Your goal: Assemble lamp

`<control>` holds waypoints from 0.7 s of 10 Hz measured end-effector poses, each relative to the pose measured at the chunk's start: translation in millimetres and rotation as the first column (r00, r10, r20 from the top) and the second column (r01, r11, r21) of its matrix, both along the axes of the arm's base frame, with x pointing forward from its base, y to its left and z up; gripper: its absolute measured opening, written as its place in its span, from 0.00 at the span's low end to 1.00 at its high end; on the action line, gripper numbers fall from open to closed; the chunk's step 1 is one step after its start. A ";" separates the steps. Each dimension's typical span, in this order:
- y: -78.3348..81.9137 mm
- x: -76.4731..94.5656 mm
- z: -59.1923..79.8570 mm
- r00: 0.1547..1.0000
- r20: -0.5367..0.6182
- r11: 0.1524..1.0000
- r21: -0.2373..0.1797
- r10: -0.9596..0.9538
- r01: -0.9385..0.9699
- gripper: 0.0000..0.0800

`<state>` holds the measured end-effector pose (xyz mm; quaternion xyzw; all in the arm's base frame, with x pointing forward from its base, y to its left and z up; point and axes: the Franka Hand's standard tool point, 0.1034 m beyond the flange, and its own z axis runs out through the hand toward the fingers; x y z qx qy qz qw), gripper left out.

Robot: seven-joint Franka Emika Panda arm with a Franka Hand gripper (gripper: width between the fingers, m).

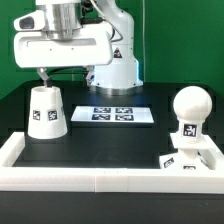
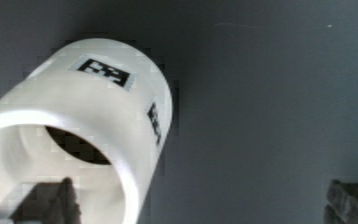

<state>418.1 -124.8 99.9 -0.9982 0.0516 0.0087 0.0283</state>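
The white tapered shade (image 1: 45,112) stands on the black table at the exterior view's left, with a tag on its side. In the wrist view the shade (image 2: 87,120) fills one side, its open mouth facing the camera. My gripper (image 1: 62,75) hangs just above the shade, jaws wide open and empty. In the wrist view my gripper (image 2: 202,205) has one fingertip (image 2: 48,200) over the shade's rim and the other over bare table. The round-headed bulb (image 1: 190,105) stands upright at the exterior view's right, on the square base (image 1: 185,158).
The marker board (image 1: 122,115) lies flat at the table's middle back, in front of the arm's base. A low white rail (image 1: 100,178) runs along the front and up both sides. The base sits in its right corner.
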 end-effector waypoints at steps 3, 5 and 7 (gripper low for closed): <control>-3.9 2.6 -7.4 1.000 0.000 1.000 -0.014 0.014 -0.014 0.87; -5.1 1.7 -12.9 1.000 0.001 1.000 -0.024 0.016 -0.016 0.87; -4.8 1.4 -13.6 1.000 -0.001 1.000 -0.024 0.016 -0.016 0.87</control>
